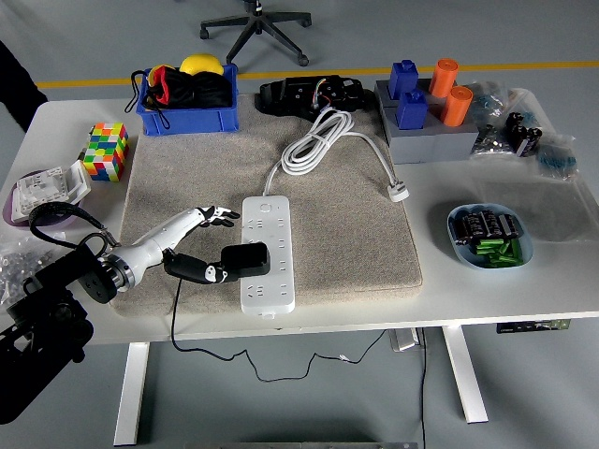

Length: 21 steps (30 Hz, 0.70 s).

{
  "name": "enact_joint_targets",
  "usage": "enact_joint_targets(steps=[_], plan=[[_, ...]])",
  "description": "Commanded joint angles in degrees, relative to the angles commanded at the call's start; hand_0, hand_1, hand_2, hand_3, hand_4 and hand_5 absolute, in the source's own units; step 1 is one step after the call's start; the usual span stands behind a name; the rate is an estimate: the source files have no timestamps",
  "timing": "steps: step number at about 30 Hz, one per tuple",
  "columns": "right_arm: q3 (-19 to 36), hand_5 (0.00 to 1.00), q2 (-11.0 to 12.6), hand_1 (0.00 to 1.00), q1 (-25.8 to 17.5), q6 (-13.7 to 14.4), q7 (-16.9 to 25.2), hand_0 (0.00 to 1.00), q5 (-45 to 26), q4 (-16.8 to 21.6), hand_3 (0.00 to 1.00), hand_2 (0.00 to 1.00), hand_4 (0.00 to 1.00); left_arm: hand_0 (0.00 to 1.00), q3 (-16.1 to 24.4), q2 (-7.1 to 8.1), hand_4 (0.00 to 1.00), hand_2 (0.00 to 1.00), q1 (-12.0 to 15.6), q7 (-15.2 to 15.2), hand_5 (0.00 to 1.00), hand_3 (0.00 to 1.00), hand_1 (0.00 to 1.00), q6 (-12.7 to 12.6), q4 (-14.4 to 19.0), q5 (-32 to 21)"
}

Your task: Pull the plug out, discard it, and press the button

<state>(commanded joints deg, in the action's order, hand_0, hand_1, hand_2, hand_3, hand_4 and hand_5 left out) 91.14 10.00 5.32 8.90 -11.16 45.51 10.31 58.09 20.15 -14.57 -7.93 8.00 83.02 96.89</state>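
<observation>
The white rigid plastic power strip [268,253] lies on the beige felt mat [337,224]. A black blocky plug adapter [245,259], seated at its left side, looks light, stiff, graspable by its flanks. The left hand [208,245] straddles it, fingers loosely spread, not clamped.

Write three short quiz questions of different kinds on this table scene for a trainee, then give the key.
1. True or false: the black plug is seated in the white power strip.
2. Which robot hand reaches over the beige mat? A) left B) right
3. Fill in: the Rubik's cube sits to the ___ of the blue bin in the picture.

Key: 1 true; 2 A, its fingers near the strip's top left corner, holding nothing; 3 left.
</observation>
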Motion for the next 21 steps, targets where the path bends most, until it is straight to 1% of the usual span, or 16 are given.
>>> enact_joint_targets(steps=[2, 5, 6, 12, 13, 18, 19, 21], plan=[[-0.01, 0.48, -0.01, 0.66, -0.01, -0.01, 0.0, 0.739, -0.01, 0.0, 0.613, 0.644, 0.655, 0.881, -0.16, -0.12, 0.998, 0.769, -0.06, 0.06, 0.042, 0.836, 0.854, -0.19, -0.05, 0.11], [-0.04, 0.48, -0.03, 0.66, -0.08, -0.03, -0.04, 0.739, 0.03, 0.0, 0.613, 0.644, 0.655, 0.881, -0.9, -0.72, 0.998, 0.769, -0.25, 0.29, 0.042, 0.836, 0.854, -1.04, -0.28, 0.45], [-0.06, 0.48, -0.03, 0.66, -0.08, -0.03, -0.03, 0.739, 0.03, 0.0, 0.613, 0.644, 0.655, 0.872, -1.14, -0.94, 0.998, 0.698, -0.34, 0.35, 0.002, 0.797, 0.802, -1.28, -0.38, 0.52], [-0.02, 0.48, -0.02, 0.66, 0.02, -0.02, -0.01, 0.739, -0.06, 0.0, 0.613, 0.644, 0.656, 0.872, -2.97, -2.24, 0.998, 0.698, -1.11, 0.79, 0.002, 0.797, 0.802, -2.11, -1.35, 0.01], [0.01, 0.48, -0.02, 0.66, 0.03, -0.01, -0.03, 0.739, -0.03, 0.0, 0.613, 0.644, 0.655, 0.862, -3.14, -2.33, 0.998, 0.657, -1.18, 0.81, 0.002, 0.772, 0.758, -2.17, -1.43, -0.01], [-0.08, 0.48, -0.05, 0.66, -0.02, -0.04, -0.02, 0.739, -0.17, 0.0, 0.613, 0.644, 0.655, 0.862, -4.29, -2.92, 0.998, 0.657, -1.75, 0.99, 0.002, 0.772, 0.758, -2.84, -2.22, -0.22], [-0.09, 0.48, -0.06, 0.66, -0.04, -0.04, -0.02, 0.74, -0.17, 0.0, 0.613, 0.644, 0.655, 0.838, -4.44, -2.98, 0.998, 0.63, -1.84, 0.86, 0.002, 0.74, 0.73, -2.95, -2.33, -0.12], [-0.09, 0.48, -0.09, 0.66, -0.06, -0.04, -0.01, 0.74, -0.18, 0.0, 0.613, 0.644, 0.655, 0.838, -4.64, -3.05, 0.998, 0.63, -1.97, 0.69, 0.002, 0.74, 0.73, -3.01, -2.48, -0.19]])
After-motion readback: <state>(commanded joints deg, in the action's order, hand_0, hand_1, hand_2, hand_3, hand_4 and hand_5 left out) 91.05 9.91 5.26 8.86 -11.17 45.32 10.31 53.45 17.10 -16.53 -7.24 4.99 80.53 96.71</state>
